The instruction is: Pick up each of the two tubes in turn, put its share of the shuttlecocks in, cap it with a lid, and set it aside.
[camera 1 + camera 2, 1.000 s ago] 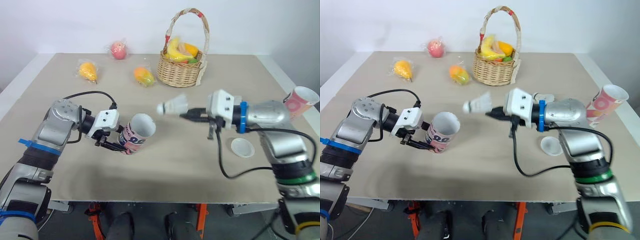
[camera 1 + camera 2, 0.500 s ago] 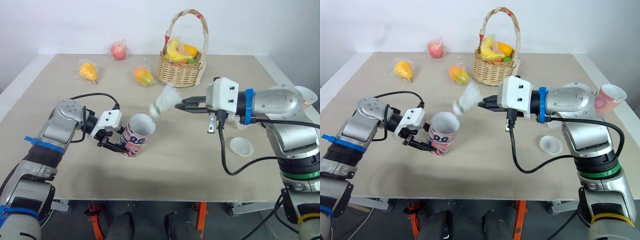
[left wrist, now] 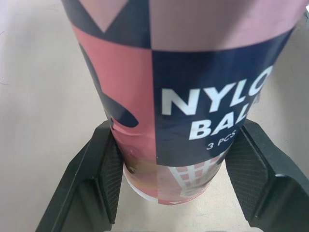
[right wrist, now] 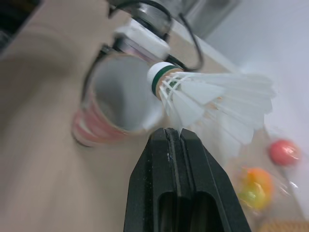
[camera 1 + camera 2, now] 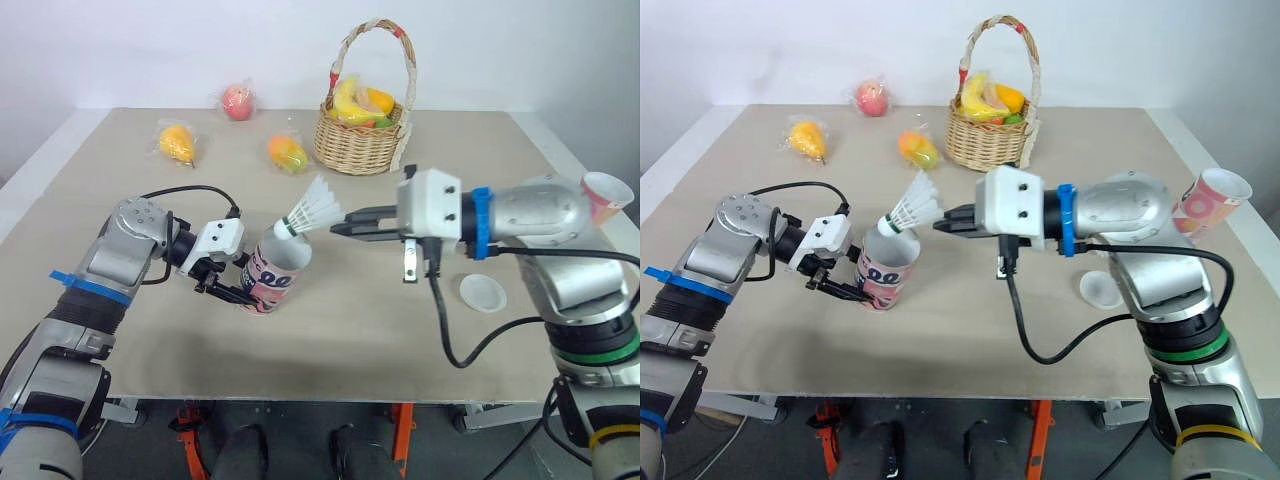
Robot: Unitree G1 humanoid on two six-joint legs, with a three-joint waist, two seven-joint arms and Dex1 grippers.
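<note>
My left gripper is shut on the lower part of a pink and navy tube, tilted with its open mouth toward the right arm. In the left wrist view its fingers clamp the tube on both sides. My right gripper is shut on the feather skirt of a white shuttlecock. The cork with its green band hangs just over the tube's mouth. A second tube stands at the table's right edge, and a white lid lies under the right forearm.
A wicker basket of fruit stands at the back centre. Wrapped fruits lie behind the left arm: a red one, an orange one and a mango-like one. The table's front edge runs close below both arms.
My right gripper carried the shuttlecock left and up and turned it, so its cork now points into the tube's mouth. The left gripper kept the tube almost still.
</note>
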